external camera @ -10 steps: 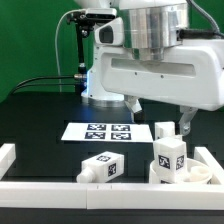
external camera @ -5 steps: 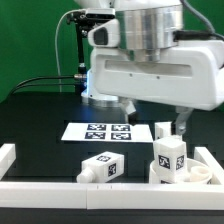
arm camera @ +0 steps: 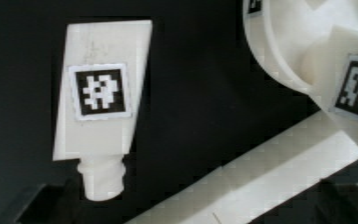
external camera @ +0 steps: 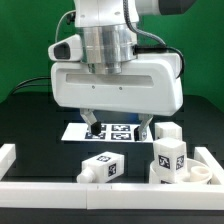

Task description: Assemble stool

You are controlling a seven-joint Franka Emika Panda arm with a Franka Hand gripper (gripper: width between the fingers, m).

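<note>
Right now the robot's gripper hangs above the middle of the black tabletop, its two dark fingers spread wide and holding nothing. Below it, toward the near edge, a chunky white plastic block leg with black-and-white square tags lies on its side. The wrist view shows this leg lengthwise with a narrow peg at one end, and it sits off-centre, closer to one finger than the other.

The round, shallow white disc seat rests in the near corner on the exterior view's right, inside the long white border rail. A second tagged leg stands upright on the seat; whether it is fastened cannot be told. A third leg stands on the seat behind the second, beside the thin flat white marker board.

The lying leg looks like the next part to pick up, and the offset is the main risk. If the gripper drops straight down, one finger may land on the leg rather than beside it and shove or roll it. The smooth plastic could then skid toward the seat and jolt the upright legs. A pinch too near the peg end could also let the block swing and twist in the grip.
</note>
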